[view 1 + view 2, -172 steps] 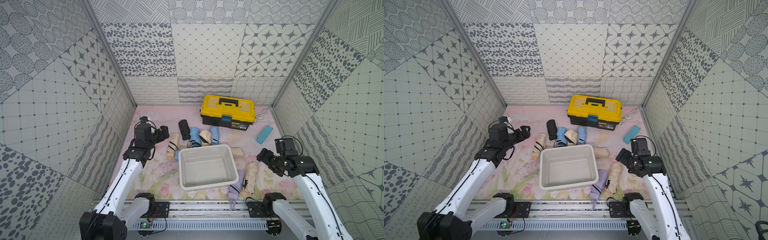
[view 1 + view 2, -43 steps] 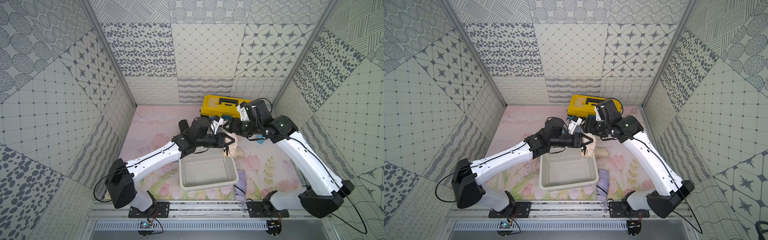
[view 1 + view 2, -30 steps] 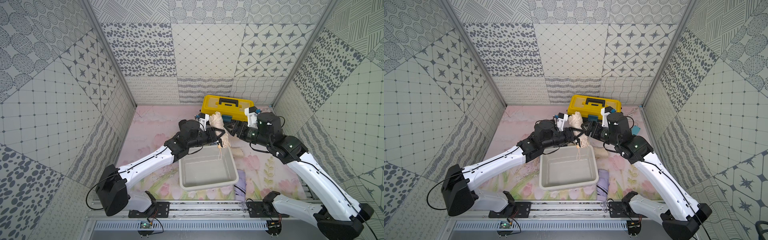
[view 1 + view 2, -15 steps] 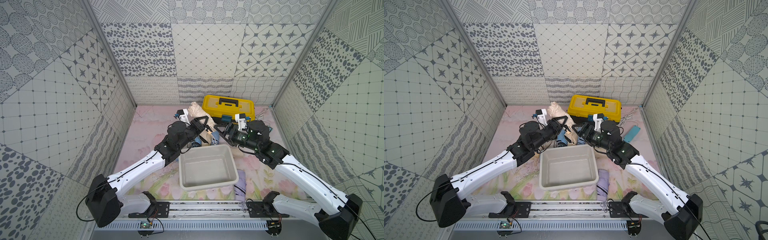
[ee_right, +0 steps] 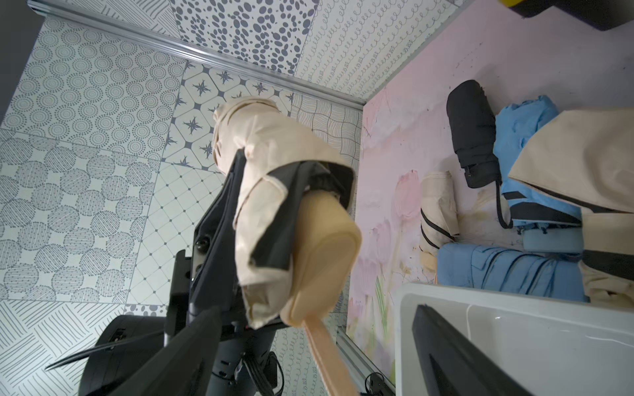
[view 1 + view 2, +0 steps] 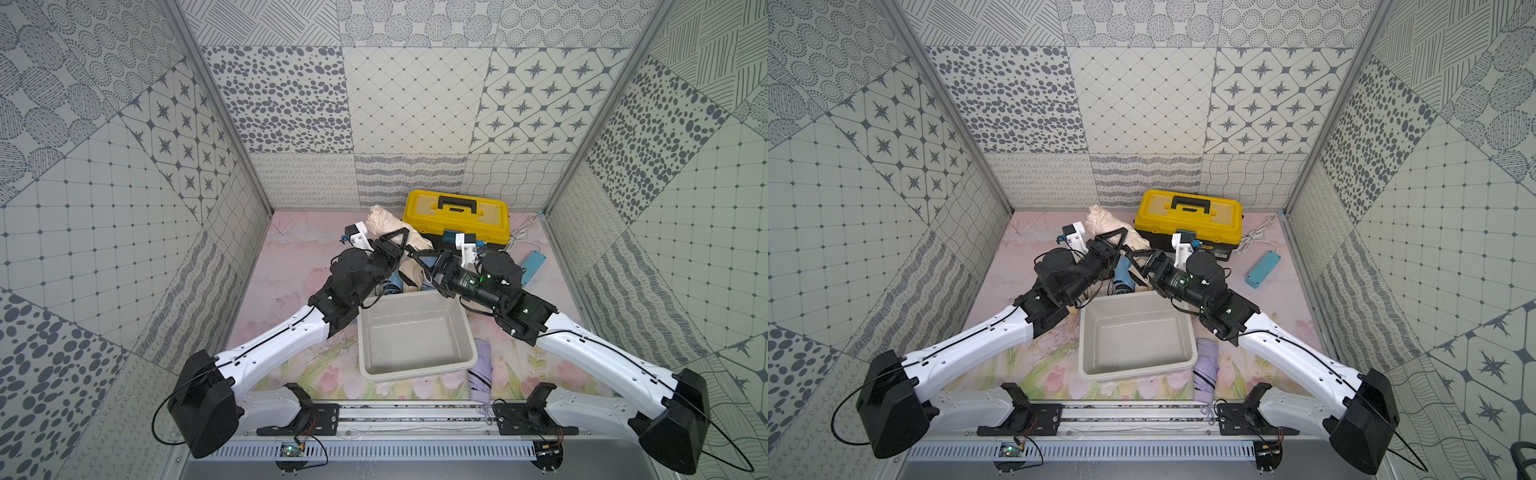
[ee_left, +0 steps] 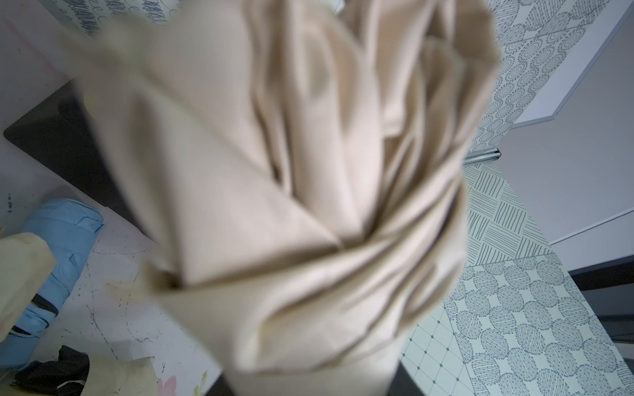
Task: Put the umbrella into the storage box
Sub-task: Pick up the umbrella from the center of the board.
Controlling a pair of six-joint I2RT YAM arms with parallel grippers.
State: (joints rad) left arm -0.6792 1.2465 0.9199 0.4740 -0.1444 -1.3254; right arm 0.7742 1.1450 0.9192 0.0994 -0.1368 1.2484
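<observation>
Gripping a folded beige umbrella (image 6: 380,218), the left end effector (image 6: 397,243) holds it raised over the bench (image 6: 291,266), behind the white storage box (image 6: 415,372) and beside a yellow toolbox (image 6: 457,216). The right end effector (image 6: 424,261) stands wide, clasping nothing, near the umbrella's handle. A lilac umbrella (image 6: 482,365) lies on the bench just beside the box.

The beige umbrella (image 6: 382,220) no longer lies front right on the worktop (image 6: 299,257). The left fingers (image 5: 219,212) hold it aloft behind the storage box (image 6: 411,336), near the toolbox (image 6: 457,216). The right fingers (image 5: 446,349) stand spread wider.
</observation>
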